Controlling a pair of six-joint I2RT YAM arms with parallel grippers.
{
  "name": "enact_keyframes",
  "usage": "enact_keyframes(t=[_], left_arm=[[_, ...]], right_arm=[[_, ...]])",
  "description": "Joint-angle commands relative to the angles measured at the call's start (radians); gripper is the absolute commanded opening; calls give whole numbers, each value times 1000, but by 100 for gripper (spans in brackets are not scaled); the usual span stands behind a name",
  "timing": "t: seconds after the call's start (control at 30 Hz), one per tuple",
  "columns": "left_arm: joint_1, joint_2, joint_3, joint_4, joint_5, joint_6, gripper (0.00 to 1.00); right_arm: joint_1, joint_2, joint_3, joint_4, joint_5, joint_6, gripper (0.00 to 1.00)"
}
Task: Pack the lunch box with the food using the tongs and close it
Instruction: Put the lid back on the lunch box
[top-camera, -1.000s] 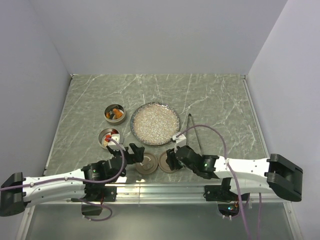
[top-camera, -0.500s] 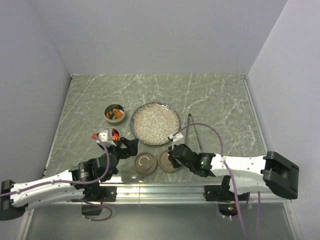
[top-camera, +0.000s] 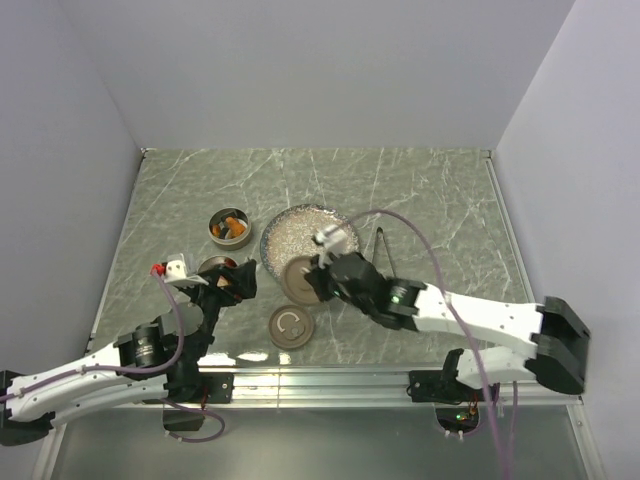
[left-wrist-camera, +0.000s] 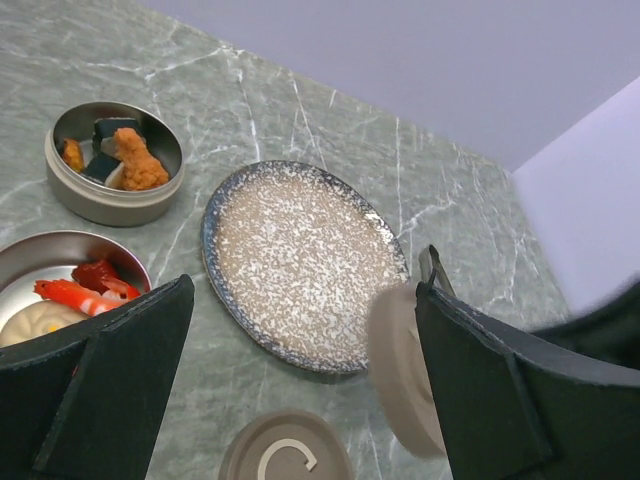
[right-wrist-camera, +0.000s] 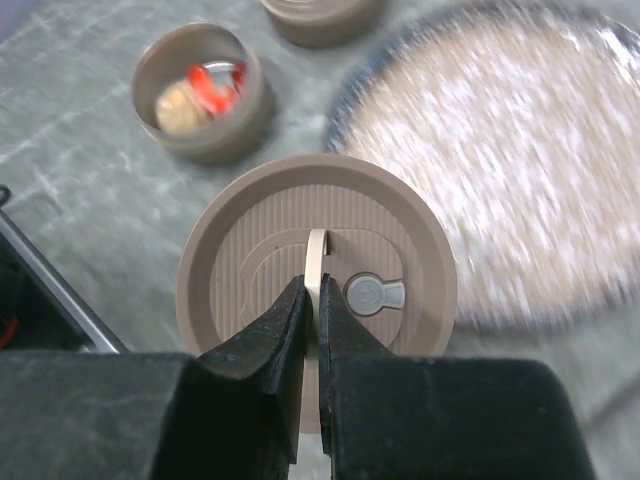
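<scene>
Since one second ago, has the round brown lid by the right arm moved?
Yes: the right tool carried that lid up-left to the speckled grey plate's near rim.

On the table (top-camera: 430, 200), the tongs (top-camera: 381, 245) were laid just right of the plate (top-camera: 295, 232), two tins (top-camera: 230, 228) of food (left-wrist-camera: 138, 165) left of it, one lid (top-camera: 291, 326) before it; a second lid (right-wrist-camera: 250, 270) was held by the right claw (right-wrist-camera: 310, 292) over its near-left rim.

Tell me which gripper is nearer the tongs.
Right. The right gripper, holding a lid, is just left of the tongs; the left gripper is much farther left.
</scene>
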Motion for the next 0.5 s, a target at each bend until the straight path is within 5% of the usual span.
enact_keyframes(t=[0.0,0.2,0.47], left_arm=[[6,-22,31,12,-25,70,100],[6,-141,-13,74,3,119,99],[6,-281,-58,141,65,201,98]], right_arm=[[-41,195,200,133,-165,-119,0],[-55,592,645,54,-357,-168,0],[-55,914,1029,-92,-440,-176,0]])
